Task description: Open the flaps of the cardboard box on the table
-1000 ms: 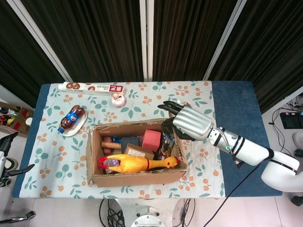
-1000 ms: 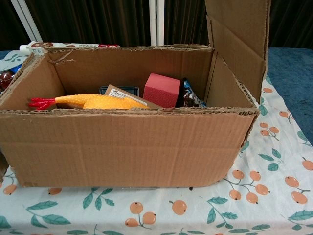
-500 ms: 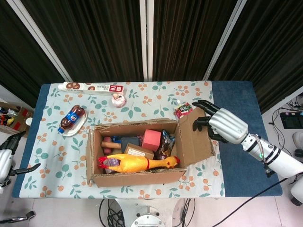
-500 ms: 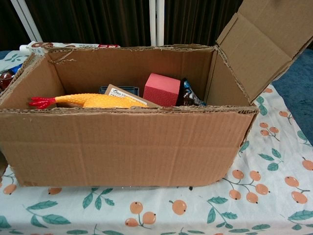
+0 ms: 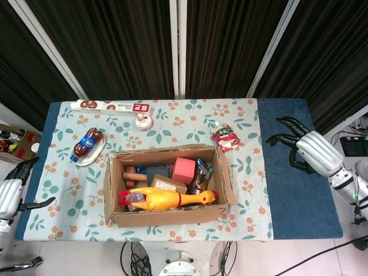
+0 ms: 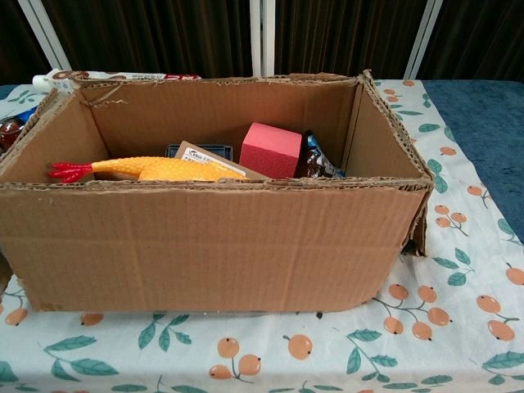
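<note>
Cardboard box (image 5: 167, 187) sits mid-counter, top open, right flap (image 5: 225, 183) folded down outside; right hand (image 5: 309, 150) hovers well apart, fingers wide, empty; left hand (image 5: 11, 192) at counter's edge, likewise empty; flaps look done, next only a check

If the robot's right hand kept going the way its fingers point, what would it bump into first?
The right hand hovers over the blue table edge, fingers pointing left toward the red snack packet. Probably nothing on the table, since the hand is high up and would pass above that packet.
</note>
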You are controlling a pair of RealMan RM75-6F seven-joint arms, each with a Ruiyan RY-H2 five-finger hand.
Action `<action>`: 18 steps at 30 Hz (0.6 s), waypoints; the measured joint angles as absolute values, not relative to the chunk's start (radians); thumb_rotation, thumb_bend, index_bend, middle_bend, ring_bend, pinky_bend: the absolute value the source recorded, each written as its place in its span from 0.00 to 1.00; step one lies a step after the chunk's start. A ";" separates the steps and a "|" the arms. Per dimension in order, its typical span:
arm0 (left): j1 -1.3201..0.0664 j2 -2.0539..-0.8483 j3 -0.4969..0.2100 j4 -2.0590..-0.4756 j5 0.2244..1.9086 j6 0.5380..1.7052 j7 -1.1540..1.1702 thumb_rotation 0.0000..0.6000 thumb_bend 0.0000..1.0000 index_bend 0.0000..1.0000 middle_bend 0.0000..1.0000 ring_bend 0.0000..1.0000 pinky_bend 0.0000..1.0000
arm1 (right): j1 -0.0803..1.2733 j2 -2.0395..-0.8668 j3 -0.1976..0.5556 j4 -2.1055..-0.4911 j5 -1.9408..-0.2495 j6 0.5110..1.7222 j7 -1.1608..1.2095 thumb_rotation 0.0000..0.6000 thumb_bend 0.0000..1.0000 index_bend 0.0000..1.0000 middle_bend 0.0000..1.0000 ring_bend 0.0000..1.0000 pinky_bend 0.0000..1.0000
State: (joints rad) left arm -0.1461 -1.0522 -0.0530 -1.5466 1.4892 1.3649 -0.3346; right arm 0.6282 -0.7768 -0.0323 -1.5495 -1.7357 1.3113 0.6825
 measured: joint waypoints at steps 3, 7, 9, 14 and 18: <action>-0.142 -1.056 -0.053 -1.544 1.490 1.377 -0.332 0.79 0.00 0.00 0.08 0.07 0.17 | 0.598 -0.773 -0.040 -1.565 -1.697 1.296 0.608 1.00 0.77 0.00 0.01 0.00 0.00; -0.134 -1.061 -0.052 -1.531 1.488 1.394 -0.331 0.79 0.00 0.00 0.08 0.07 0.17 | 0.536 -0.776 -0.053 -1.606 -1.596 1.275 0.428 1.00 0.49 0.00 0.00 0.00 0.00; -0.129 -1.064 -0.052 -1.520 1.486 1.402 -0.327 0.79 0.00 0.00 0.08 0.07 0.17 | 0.488 -0.782 -0.062 -1.633 -1.517 1.269 0.311 1.00 0.42 0.00 0.00 0.00 0.00; -0.115 -1.080 -0.052 -1.488 1.484 1.433 -0.312 0.80 0.00 0.00 0.08 0.07 0.17 | 0.338 -0.821 -0.083 -1.680 -1.304 1.290 0.117 1.00 0.28 0.00 0.00 0.00 0.00; -0.104 -1.094 -0.052 -1.461 1.486 1.458 -0.302 0.79 0.00 0.00 0.08 0.07 0.17 | 0.217 -0.913 -0.086 -1.682 -1.212 1.383 0.024 1.00 0.27 0.00 0.00 0.00 0.00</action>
State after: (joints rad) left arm -0.1040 -1.0942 -0.0524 -1.4608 1.4861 1.4578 -0.3017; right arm 0.2167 -0.9135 -0.0858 -1.6817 -1.2121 1.3828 0.0238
